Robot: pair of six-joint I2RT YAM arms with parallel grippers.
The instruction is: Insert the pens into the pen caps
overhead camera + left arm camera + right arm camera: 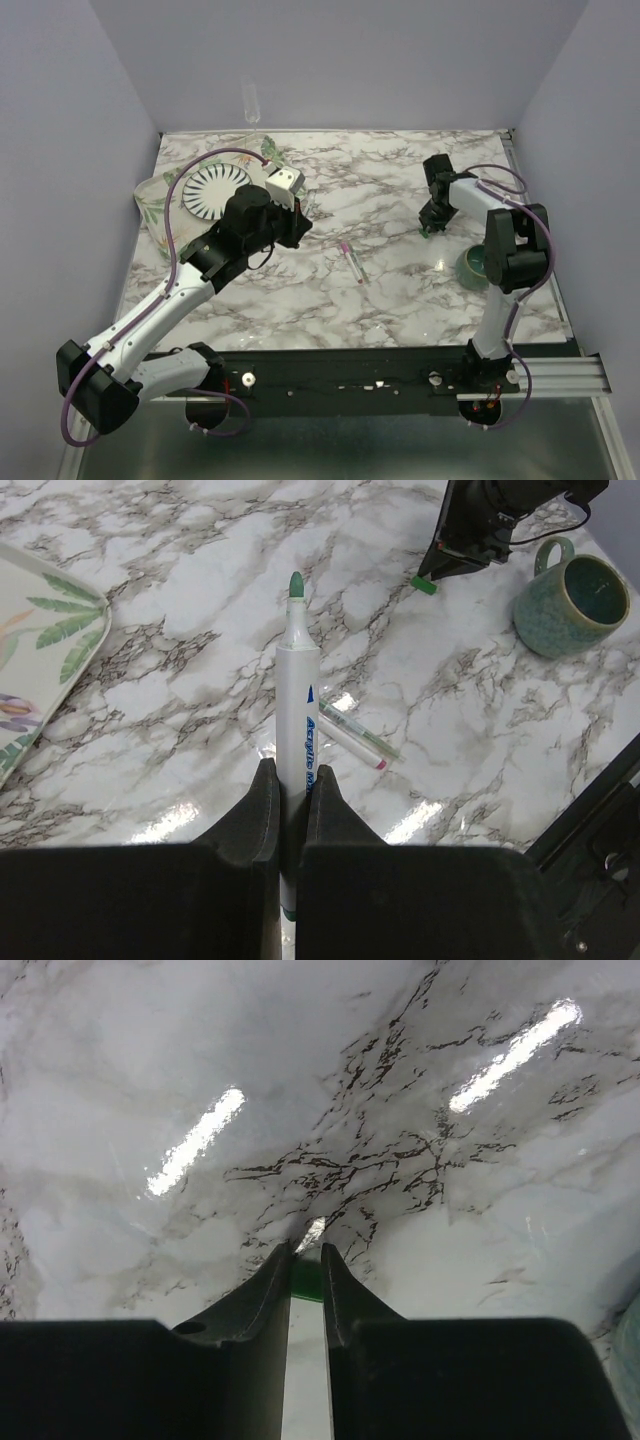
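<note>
My left gripper [293, 780] is shut on a white pen [297, 680] whose green tip points away from the jaws, held above the marble table [400, 180]. In the top view this gripper [290, 218] hovers left of centre. A second white pen [353, 264] with a pink end lies flat mid-table, also seen as the lying pen [352, 738] just beyond my left jaws. My right gripper [306, 1255] is down at the table with its jaws pressed on both sides of the green pen cap [306, 1278]. That cap [423, 584] shows under the right gripper [432, 218] at the right.
A green mug [474, 265] stands right of the right gripper, close to its arm. A striped white plate [213, 190] rests on a leaf-patterned tray [152, 205] at the back left. Grey walls enclose the table.
</note>
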